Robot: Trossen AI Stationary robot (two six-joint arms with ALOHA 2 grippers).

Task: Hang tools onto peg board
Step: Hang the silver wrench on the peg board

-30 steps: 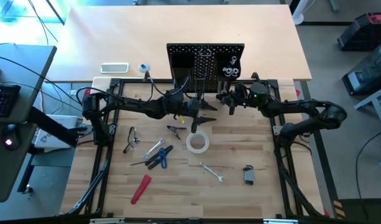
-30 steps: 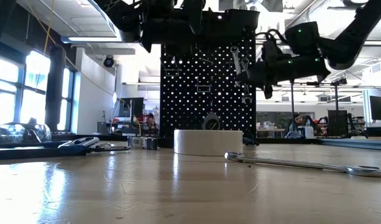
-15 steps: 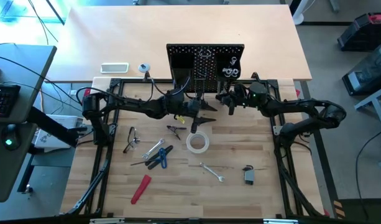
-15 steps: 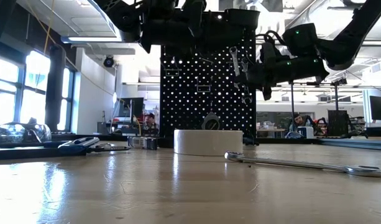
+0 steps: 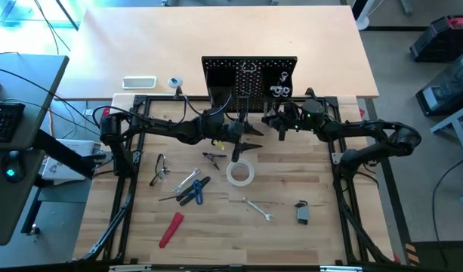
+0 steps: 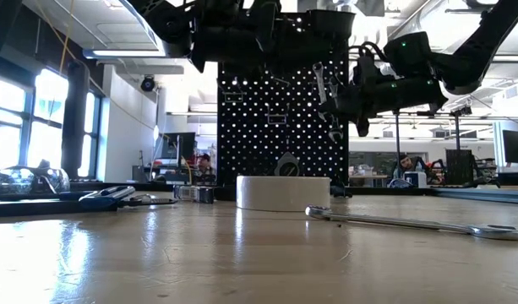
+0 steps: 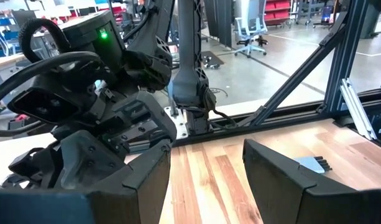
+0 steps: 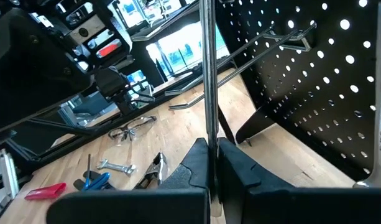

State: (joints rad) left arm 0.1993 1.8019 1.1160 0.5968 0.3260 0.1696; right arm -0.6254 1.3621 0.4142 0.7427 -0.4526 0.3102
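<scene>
1. Most of the tools are seen lying on the bench [image 5: 307, 177], in front of the peg board [image 5: 250, 75]: a pair of small pliers [image 5: 213, 158] nearest it, then safety glasses [image 5: 159, 168], the white tape roll, a silver wrench [image 5: 186, 180], blue-handled pliers [image 5: 193, 192], a second wrench [image 5: 257, 208], a small tape measure [image 5: 302, 211] and, farthest out, the red-handled tool [image 5: 171, 229].
2. A few items appear hung on the peg board already; what they are cannot be told.
3. A thin silver wrench [image 8: 207, 81] is clamped upright in the right pincer [image 8: 210, 163], just before the peg board's wire hook [image 8: 274, 38]; hanging it is judged the step in hand.
4. The left pincer [image 7: 206, 165] is held wide and empty, near the peg board's front.
5. The task is judged early: eight pieces remain to be hung.
</scene>
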